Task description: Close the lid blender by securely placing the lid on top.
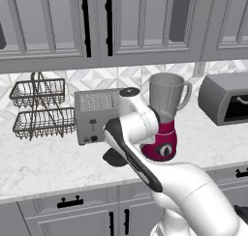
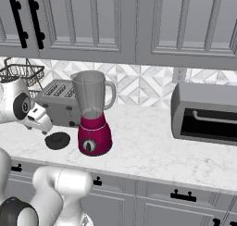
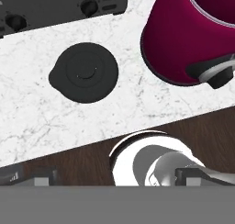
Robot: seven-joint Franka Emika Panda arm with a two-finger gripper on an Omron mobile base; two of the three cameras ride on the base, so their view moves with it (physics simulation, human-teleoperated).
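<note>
The black round lid [image 2: 58, 140] lies flat on the marble counter, just left of the blender [image 2: 94, 114] and in front of the toaster. In the hand view the lid [image 3: 84, 72] sits upper left of centre, knob up, with the blender's magenta base [image 3: 183, 39] at the upper right. From the left base camera my arm covers part of the lid [image 1: 112, 158]; the blender's clear jar [image 1: 166, 95] stands open-topped. My gripper [image 2: 46, 126] hovers above the lid, slightly in front of it, pointing down. It is open and holds nothing, its fingertips [image 3: 190, 175] spread wide.
A silver toaster [image 1: 97, 115] stands behind the lid against the backsplash. A two-tier wire basket rack [image 1: 38, 107] is at the far left, and a grey bread box [image 2: 206, 111] at the right. The counter's front edge [image 3: 137, 131] runs close below the lid.
</note>
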